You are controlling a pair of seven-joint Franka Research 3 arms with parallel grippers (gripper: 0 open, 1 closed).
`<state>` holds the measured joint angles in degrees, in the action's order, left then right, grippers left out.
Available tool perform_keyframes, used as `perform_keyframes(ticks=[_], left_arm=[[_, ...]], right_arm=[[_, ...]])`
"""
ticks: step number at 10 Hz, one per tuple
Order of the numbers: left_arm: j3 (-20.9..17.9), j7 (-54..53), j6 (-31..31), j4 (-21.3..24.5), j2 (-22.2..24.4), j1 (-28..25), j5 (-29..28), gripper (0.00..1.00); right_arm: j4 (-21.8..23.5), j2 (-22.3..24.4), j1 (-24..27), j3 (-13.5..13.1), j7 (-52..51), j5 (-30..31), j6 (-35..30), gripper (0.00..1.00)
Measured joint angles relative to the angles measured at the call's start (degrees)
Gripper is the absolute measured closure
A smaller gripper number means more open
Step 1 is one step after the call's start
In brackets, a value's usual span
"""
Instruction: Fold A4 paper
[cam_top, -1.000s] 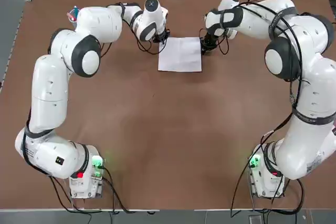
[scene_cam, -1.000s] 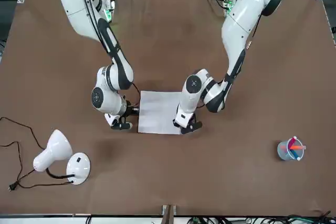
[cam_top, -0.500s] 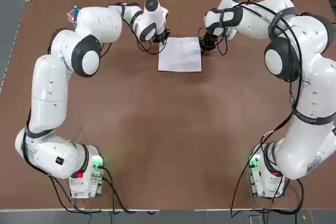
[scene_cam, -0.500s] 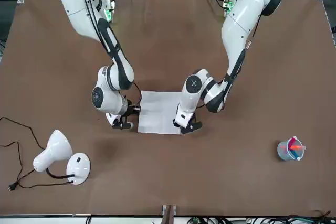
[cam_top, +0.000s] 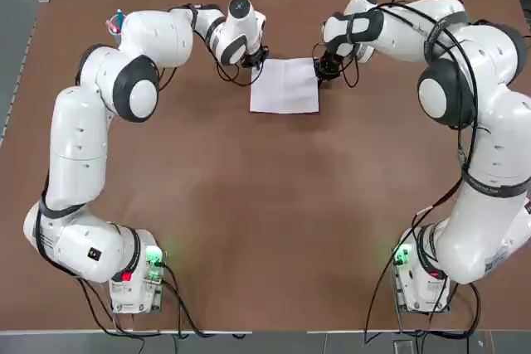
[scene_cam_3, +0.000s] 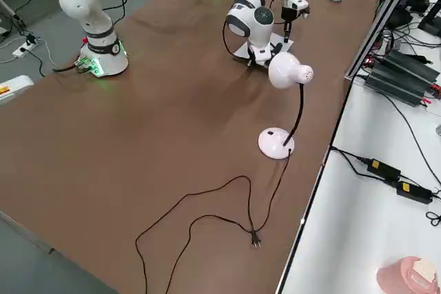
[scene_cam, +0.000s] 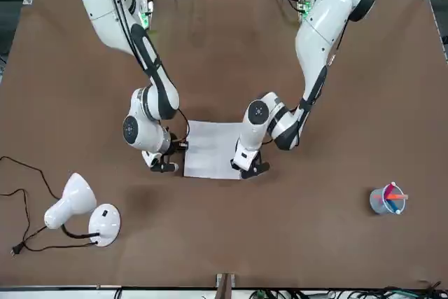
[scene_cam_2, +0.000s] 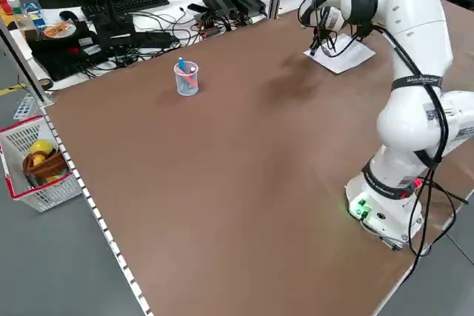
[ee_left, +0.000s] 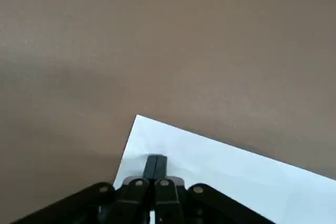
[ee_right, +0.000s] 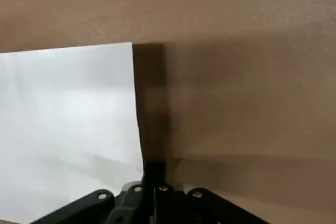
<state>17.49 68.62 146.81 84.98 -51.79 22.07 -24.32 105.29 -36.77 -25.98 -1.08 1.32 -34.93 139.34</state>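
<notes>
Overhead, the A4 paper [cam_top: 284, 85] lay flat at the far middle of the brown table [cam_top: 265, 221], with nothing lying between it and the arms' bases. The left gripper [cam_top: 258, 60] stood with its jaws closed at the sheet's far left corner, and the right gripper [cam_top: 322, 70], also closed, sat just beside the sheet's right edge; against the picture a second earlier, that right gripper had crept slightly nearer the edge, while the paper and the left gripper had stayed put. The sheet looked nearly square, its edges roughly parallel to the table's, slightly longer across than toward the robot. From the front, a white lamp [scene_cam: 78, 206] stood on the camera's side of the paper, well apart from it, and a small cup of pens [scene_cam: 386, 199] stood far off on the other side. From the left wrist, closed fingertips [ee_left: 155, 165] pressed on the paper near its corner. From the right wrist, closed fingertips [ee_right: 154, 171] rested on bare table just off the paper's edge.
</notes>
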Motion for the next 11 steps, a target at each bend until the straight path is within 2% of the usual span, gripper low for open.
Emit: perform_keyframes(ticks=[8, 11], left_arm=[[0.0, 0.0, 0.0, 0.0, 0.0, 0.0, 0.0, 0.99], [0.0, 0.0, 0.0, 0.0, 0.0, 0.0, 0.0, 0.99]], right_arm=[[-3.2, 0.2, 0.5, -0.1, 0.0, -3.3, -7.8, 0.99], [-4.1, 0.8, 0.7, -0.1, 0.0, -3.3, -8.6, 0.99]])
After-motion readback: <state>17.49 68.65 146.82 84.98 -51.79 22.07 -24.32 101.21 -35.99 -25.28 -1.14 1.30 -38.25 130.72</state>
